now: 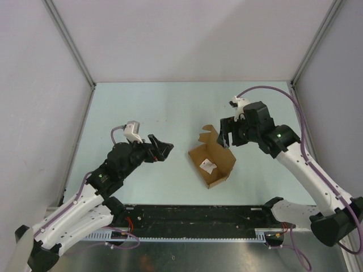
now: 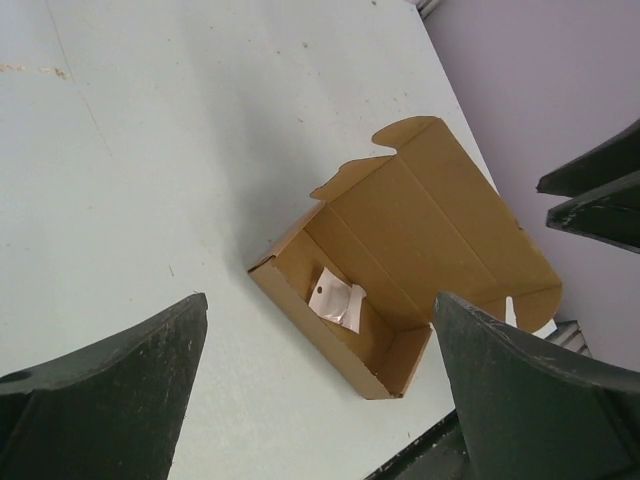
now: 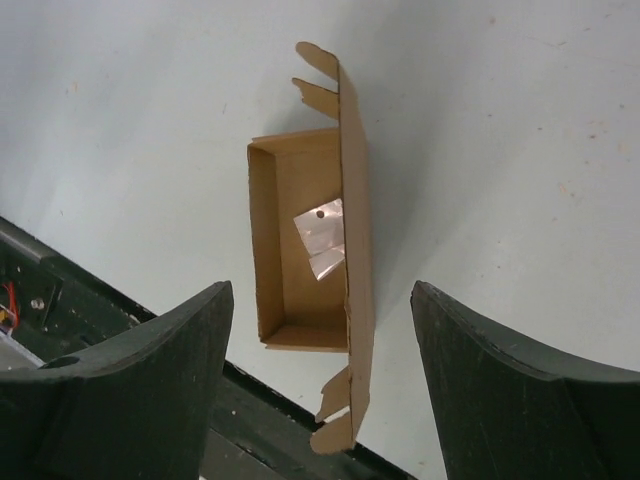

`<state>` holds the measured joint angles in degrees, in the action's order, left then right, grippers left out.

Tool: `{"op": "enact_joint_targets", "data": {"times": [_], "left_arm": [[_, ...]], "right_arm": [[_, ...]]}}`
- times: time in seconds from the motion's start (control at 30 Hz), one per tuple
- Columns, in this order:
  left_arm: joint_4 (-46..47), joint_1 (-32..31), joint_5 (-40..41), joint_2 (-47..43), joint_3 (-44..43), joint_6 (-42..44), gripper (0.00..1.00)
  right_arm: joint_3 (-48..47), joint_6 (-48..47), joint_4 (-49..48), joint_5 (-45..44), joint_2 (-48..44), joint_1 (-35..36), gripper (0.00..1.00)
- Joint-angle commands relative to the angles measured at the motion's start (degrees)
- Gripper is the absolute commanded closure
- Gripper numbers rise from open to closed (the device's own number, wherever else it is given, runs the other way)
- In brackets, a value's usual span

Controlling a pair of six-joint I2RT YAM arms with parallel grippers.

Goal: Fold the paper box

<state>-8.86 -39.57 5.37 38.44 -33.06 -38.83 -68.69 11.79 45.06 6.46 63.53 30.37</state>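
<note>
The paper box (image 1: 214,164) is a brown cardboard tray lying on the pale table between my arms, its tabbed lid (image 1: 218,140) standing up on the far-right side. My left gripper (image 1: 163,151) hovers left of the box, open and holding nothing. My right gripper (image 1: 227,135) hangs just behind the raised lid, open and empty too. The left wrist view shows the paper box (image 2: 420,225) ahead of the left gripper (image 2: 320,300). The right wrist view shows the paper box (image 3: 280,240) below the right gripper (image 3: 322,290), the lid edge-on.
A small white scrap (image 1: 207,166) lies inside the tray. A black rail (image 1: 198,218) runs along the table's near edge, close to the box's near corner. Grey walls close in the table on the left, back and right.
</note>
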Motion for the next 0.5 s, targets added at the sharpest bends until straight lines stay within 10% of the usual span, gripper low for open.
{"op": "enact_joint_targets", "data": {"times": [0.0, 0.47], "left_arm": [[2.0, 0.5, 0.4, -2.0, 1.4, 4.4, 0.0], [2.0, 0.5, 5.1, -1.2, 2.5, 9.9, 0.02]], "right_arm": [[0.0, -3.3, -4.3, 3.0, 3.2, 1.8, 0.24], [0.0, -6.2, -4.5, -5.5, 11.4, 5.2, 0.48]]}}
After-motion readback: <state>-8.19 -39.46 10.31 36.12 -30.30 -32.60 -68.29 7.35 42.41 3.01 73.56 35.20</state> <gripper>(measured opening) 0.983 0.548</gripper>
